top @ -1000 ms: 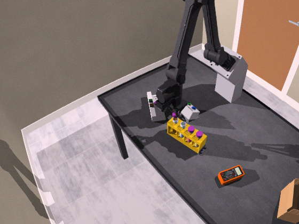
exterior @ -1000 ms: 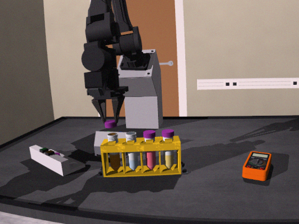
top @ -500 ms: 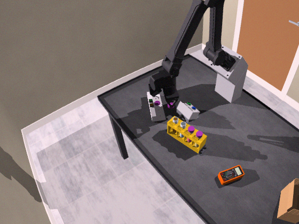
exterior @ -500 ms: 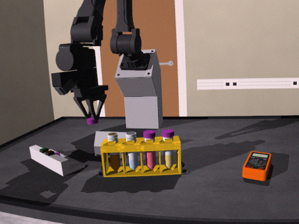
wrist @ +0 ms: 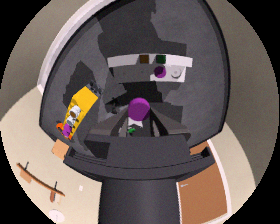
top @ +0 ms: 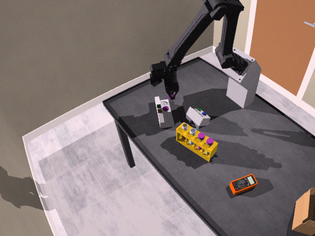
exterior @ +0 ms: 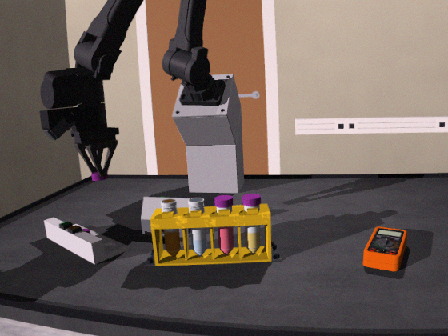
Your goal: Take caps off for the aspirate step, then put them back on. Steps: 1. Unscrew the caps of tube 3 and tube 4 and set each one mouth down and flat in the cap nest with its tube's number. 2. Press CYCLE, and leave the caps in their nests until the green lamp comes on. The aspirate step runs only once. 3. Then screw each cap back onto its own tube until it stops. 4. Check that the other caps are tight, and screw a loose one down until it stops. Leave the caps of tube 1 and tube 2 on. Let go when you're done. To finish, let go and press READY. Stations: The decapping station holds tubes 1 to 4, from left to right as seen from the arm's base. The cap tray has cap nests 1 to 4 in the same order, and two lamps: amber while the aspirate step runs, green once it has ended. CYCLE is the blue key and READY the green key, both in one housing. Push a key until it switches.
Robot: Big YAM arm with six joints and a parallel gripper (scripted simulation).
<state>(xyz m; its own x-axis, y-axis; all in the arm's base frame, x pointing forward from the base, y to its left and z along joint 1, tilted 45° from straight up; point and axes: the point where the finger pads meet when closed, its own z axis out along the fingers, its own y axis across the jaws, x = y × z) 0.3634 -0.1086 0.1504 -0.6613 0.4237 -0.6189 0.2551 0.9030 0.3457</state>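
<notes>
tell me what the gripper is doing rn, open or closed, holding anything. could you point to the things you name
Gripper [top: 172, 94] [exterior: 100, 174] [wrist: 139, 110]: closed on a purple cap [top: 171, 97] [exterior: 97, 177] [wrist: 139, 108], held above the table [top: 239, 158] [exterior: 320, 290] [wrist: 200, 65].

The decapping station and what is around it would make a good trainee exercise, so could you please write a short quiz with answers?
1. True or false: the gripper is shut on a purple cap.
2. How many tubes in the yellow decapping station have no cap on?
3. Which liquid is in tube 4: (a) pink, (b) brown or (c) pale blue?

Key: 1. True; 2. Two; 3. b
</notes>
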